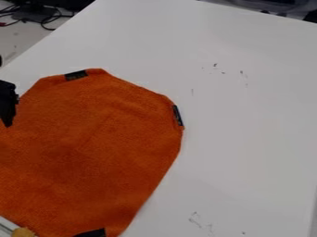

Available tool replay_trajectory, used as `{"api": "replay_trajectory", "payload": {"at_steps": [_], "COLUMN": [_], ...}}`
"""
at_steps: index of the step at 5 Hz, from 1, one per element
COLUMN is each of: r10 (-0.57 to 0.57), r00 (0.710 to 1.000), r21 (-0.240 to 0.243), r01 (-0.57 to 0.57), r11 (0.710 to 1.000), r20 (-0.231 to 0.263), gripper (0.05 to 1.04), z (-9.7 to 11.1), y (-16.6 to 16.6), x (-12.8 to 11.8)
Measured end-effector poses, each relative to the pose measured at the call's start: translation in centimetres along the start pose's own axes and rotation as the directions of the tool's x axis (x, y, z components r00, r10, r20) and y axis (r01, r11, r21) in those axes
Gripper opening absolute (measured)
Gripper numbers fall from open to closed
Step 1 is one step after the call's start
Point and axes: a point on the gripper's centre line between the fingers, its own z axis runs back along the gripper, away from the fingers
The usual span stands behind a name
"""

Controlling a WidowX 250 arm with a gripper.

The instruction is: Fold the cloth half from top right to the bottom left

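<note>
My hand (7, 102) is at L, can't tell how open or if gripping; cloth (93, 148) lies spread on surface (248, 115), prob. so TR folds over.

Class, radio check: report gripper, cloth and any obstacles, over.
Orange cloth spread out, not folded in half. Gripper by its upper-left edge. Yellowish object at its bottom-left edge, possibly in the way.
</note>
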Motion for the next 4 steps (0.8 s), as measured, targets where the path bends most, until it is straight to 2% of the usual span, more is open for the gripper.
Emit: {"api": "replay_trajectory", "payload": {"at_steps": [1, 2, 4], "r10": [0.002, -0.058, -0.180], "r00": [1.000, 0.997, 0.984], "r21": [-0.008, -0.013, 0.009], "r01": [-0.003, 0.057, 0.180], "r11": [1.000, 0.998, 0.984], "r20": [-0.024, -0.051, -0.006], "gripper": [1.001, 1.001, 1.001], "z": [-0.6, -0.9, 0.3], "y": [-0.3, -3.7, -12.3], "x": [-0.4, -0.8, -1.1]}}
